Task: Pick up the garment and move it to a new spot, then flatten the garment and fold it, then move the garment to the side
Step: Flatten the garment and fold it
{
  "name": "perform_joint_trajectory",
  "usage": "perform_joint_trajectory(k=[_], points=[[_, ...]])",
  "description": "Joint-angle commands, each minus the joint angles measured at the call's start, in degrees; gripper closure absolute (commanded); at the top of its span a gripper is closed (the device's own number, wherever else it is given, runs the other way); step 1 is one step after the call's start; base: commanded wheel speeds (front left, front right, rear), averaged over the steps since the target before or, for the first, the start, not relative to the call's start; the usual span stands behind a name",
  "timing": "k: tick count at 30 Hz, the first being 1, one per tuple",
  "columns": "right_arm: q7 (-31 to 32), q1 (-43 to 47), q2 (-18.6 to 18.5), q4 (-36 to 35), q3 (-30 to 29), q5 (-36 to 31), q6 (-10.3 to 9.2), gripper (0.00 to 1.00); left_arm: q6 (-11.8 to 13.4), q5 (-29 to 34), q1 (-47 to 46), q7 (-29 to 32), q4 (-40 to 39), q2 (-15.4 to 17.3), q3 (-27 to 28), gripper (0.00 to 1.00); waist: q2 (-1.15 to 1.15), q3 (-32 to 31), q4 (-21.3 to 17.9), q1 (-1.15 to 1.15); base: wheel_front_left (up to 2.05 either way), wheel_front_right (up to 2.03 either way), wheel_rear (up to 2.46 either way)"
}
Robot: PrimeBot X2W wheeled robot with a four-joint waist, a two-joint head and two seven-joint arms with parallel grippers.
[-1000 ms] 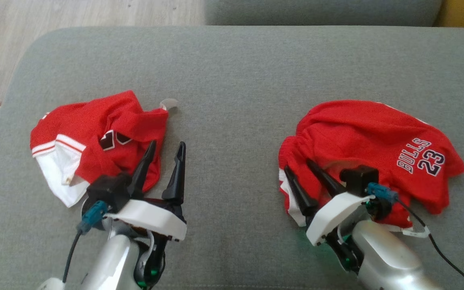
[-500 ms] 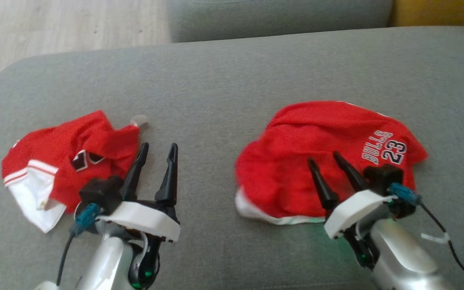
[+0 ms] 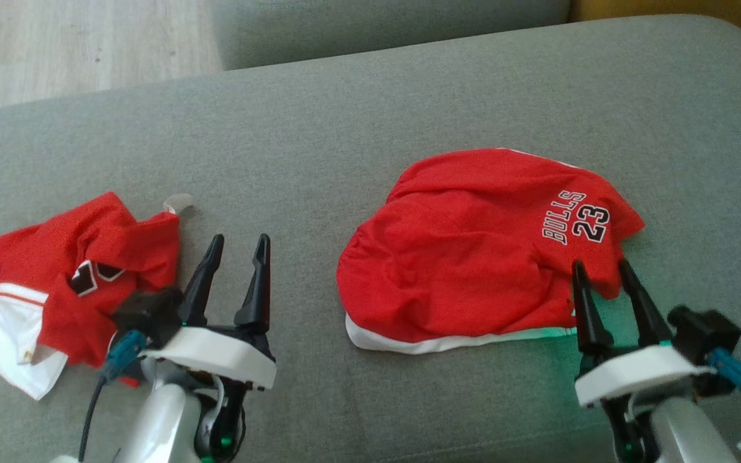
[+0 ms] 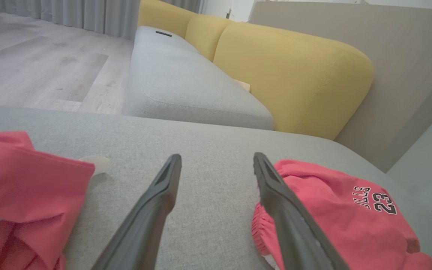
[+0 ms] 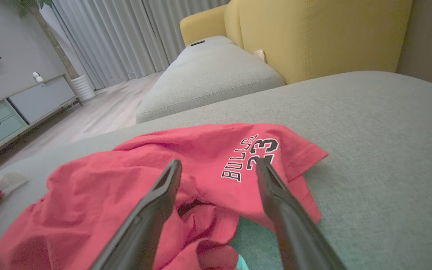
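A red garment (image 3: 473, 257) printed "BULLS 23", with a white hem along its near edge, lies loosely spread on the grey cushion (image 3: 357, 116). It also shows in the left wrist view (image 4: 332, 210) and the right wrist view (image 5: 126, 176). My right gripper (image 3: 599, 265) (image 5: 219, 162) is open at the garment's near right corner, fingers pointing over the cloth and holding nothing. My left gripper (image 3: 238, 241) (image 4: 217, 157) is open and empty over bare cushion. It stands between this garment and a second crumpled red-and-white garment (image 3: 55, 257) (image 4: 21, 176) to the left.
A small pale tag (image 3: 177, 202) lies by the left garment's far corner. Beyond the cushion's far edge stand another grey seat (image 4: 186, 86) and a yellow backrest (image 4: 294, 75). Wooden floor (image 3: 55, 45) lies at the far left.
The head view has swung right, shifting everything leftward. My right gripper has left the printed garment's near left part and now stands at its near right corner. That garment lies flatter. The left arm has shifted slightly.
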Motion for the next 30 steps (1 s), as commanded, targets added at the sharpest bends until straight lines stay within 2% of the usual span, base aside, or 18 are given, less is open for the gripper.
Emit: perform_joint_trajectory(k=[1, 6, 15, 23, 30], points=[[-0.8, 0.3, 0.5, -2.7, 0.5, -1.0, -0.05, 0.0, -0.4, -0.4, -1.7, -0.7, -1.3, 0.2, 2.1, 0.0, 0.0, 0.4, -0.2, 0.0, 0.0, 0.0, 0.0], [0.4, 1.4, 1.8, -5.6, -0.3, -2.7, -0.05, 0.0, -2.1, 1.1, -2.6, -0.7, 3.5, 0.2, 0.3, 0.0, 0.0, 1.3, -0.9, 0.0, 0.0, 0.0, 0.0], [1.7, 1.3, 2.7, -8.8, -0.3, -3.6, -0.05, 0.0, -4.3, 4.5, -8.2, 0.3, 19.4, 1.7, -9.1, 0.0, 0.0, 2.9, -1.6, 0.0, 0.0, 0.0, 0.0], [2.3, 1.2, 3.0, -9.7, -0.2, -4.0, -0.05, 0.0, -4.5, 4.4, -12.6, -0.4, 23.5, 0.8, -14.8, 0.0, 0.0, 3.7, -1.9, 0.0, 0.0, 0.0, 0.0], [2.5, 1.0, 3.1, -9.8, -0.1, -4.1, -0.05, 0.0, -4.6, 1.8, -14.8, -0.6, 21.8, 0.3, -19.8, 0.0, 0.0, 3.9, -2.5, 0.0, 0.0, 0.0, 0.0]])
